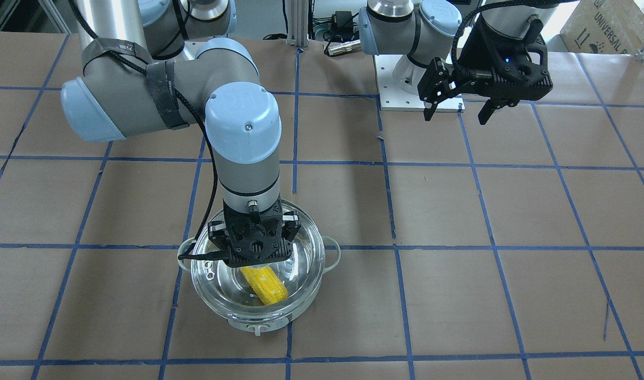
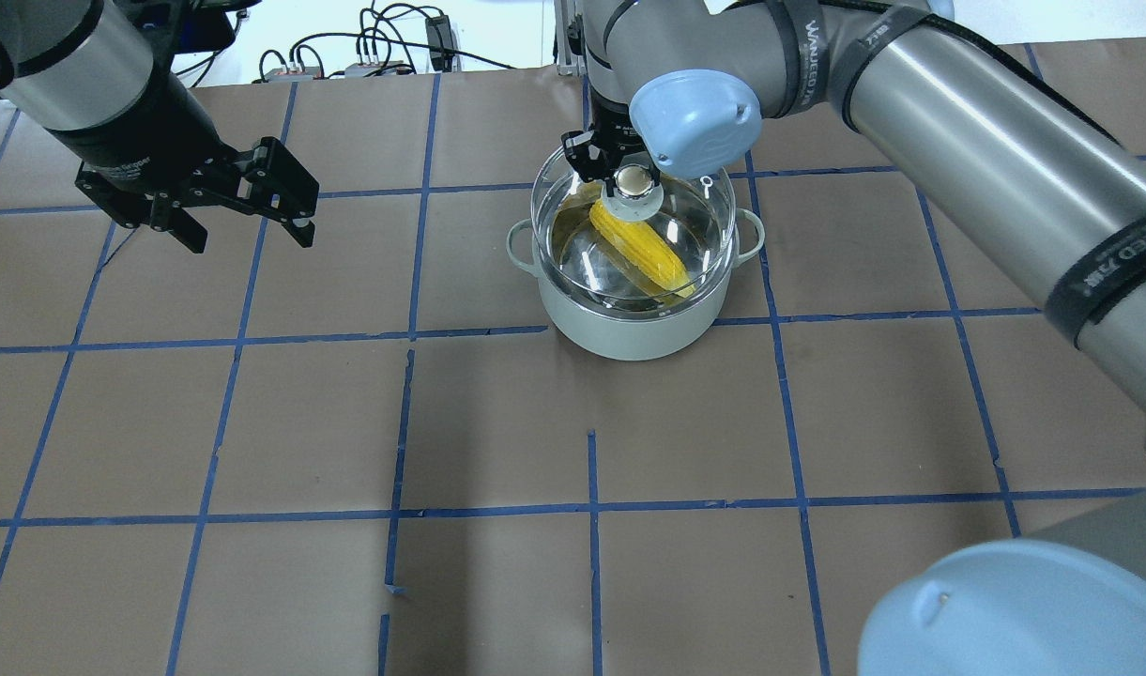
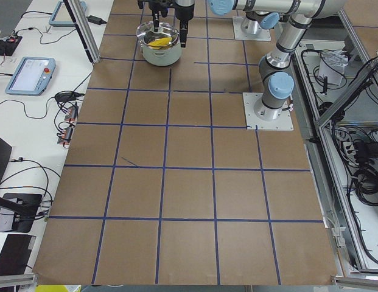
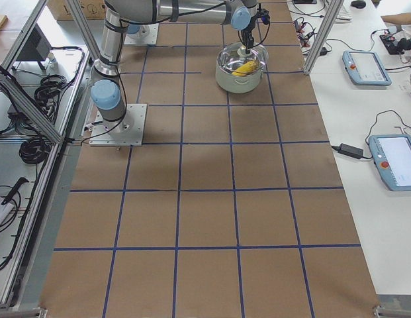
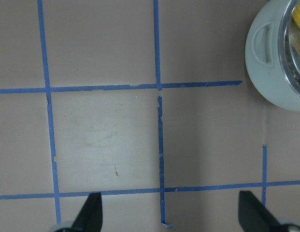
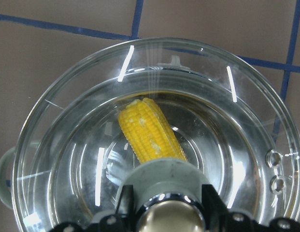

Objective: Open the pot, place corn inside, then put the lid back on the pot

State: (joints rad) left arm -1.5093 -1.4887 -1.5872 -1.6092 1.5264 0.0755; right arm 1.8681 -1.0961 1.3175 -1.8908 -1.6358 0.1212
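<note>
The pale-green pot (image 2: 629,333) stands on the brown table with the yellow corn (image 2: 643,253) lying inside it. My right gripper (image 2: 632,184) is shut on the beige knob (image 6: 169,220) of the clear glass lid (image 2: 704,216) and holds the lid over the pot's mouth, at or just above the rim. I cannot tell if it is seated. The corn (image 6: 147,130) shows through the glass in the right wrist view. My left gripper (image 2: 244,221) is open and empty, raised well to the pot's left. The pot's handle side (image 5: 270,63) shows in the left wrist view.
The table is brown paper with a blue tape grid. A white arm base plate (image 1: 406,100) and cables (image 2: 385,47) lie at the robot's edge. Side tables hold tablets (image 4: 367,66) beyond the far edge. My right arm (image 2: 957,122) spans the table's right side.
</note>
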